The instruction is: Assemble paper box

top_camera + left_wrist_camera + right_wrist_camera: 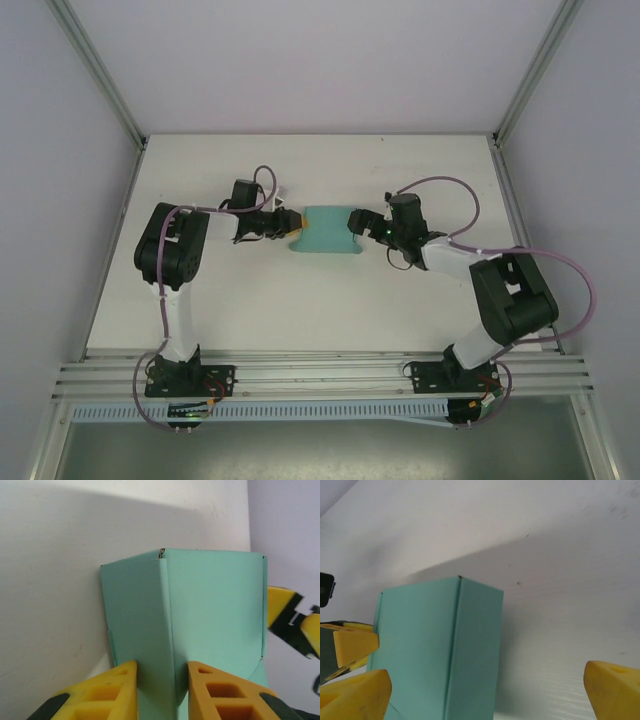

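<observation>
The paper box (325, 231) is folded teal card lying mid-table between my two arms. In the left wrist view the paper box (200, 610) shows a raised side wall and a wide panel; my left gripper (162, 692) is shut on the fold where they meet, one yellow finger (112, 692) on each face. My left gripper (293, 222) holds the box's left end. My right gripper (357, 222) is at the right end, open. In the right wrist view the box (440, 650) stands between the wide-spread fingers (615, 685), close to the left one; my right gripper (485, 700) holds nothing.
The white table (320, 300) has raised side rails (120, 110) running back on both sides, and an aluminium frame (320, 375) along the near edge by the arm bases. Purple cables (440, 182) loop above both wrists.
</observation>
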Controlling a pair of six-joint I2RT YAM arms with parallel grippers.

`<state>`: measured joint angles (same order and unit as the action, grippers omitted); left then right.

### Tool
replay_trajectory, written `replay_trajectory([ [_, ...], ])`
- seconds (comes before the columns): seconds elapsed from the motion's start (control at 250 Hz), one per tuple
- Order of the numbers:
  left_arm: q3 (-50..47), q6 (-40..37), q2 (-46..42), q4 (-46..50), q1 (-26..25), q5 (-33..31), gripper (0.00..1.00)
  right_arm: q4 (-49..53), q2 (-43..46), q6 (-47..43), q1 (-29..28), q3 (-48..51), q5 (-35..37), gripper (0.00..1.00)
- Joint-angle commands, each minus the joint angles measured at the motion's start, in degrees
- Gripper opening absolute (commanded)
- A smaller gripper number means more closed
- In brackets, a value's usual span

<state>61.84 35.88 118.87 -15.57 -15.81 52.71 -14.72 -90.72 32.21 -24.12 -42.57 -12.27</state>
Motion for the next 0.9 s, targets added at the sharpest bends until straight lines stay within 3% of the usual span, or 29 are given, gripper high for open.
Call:
replay_trajectory([
  [0.0, -2.3, 2.8, 1.7, -1.3, 0.6, 1.3, 0.08, -2.7, -3.5, 4.3, 0.6, -2.8, -8.4, 0.97],
  [0.228, -2.7, 1.2, -0.5, 1.0, 0.5, -1.6, 0.07, -12.4, -11.4, 10.7, 0.9, -4.4, -17.7, 0.90],
  [0.42, -2.6, 1.2, 0.2, -0.2, 0.6, -0.8, 0.08, -20.7, -16.3, 14.9, 0.8, -6.6, -24.7, 0.76],
  [0.664, -2.1, -4.8, -5.8, 2.4, 0.5, -2.6, 0.17, -21.3, -14.1, 14.2, 0.8, -6.7, -25.2, 0.43],
  [0.707, -2.3, -6.2, -8.4, 2.7, 0.5, -2.7, 0.24, -20.3, -13.2, 13.4, 0.9, -6.7, -25.2, 0.39],
  [0.743, -2.6, -8.0, -10.9, 3.6, 0.4, -3.9, 0.39, -19.5, -12.3, 12.8, 0.9, -6.5, -25.0, 0.39],
  [0.819, -2.4, -13.4, -16.5, 7.6, -0.1, -9.4, 0.96, -16.5, -10.3, 12.2, 1.3, -6.5, -24.1, 0.39],
  [0.899, -1.8, -20.8, -20.6, 11.6, -1.8, -15.4, 0.99, -11.3, -9.0, 13.8, 2.5, -7.2, -23.2, 0.39],
])
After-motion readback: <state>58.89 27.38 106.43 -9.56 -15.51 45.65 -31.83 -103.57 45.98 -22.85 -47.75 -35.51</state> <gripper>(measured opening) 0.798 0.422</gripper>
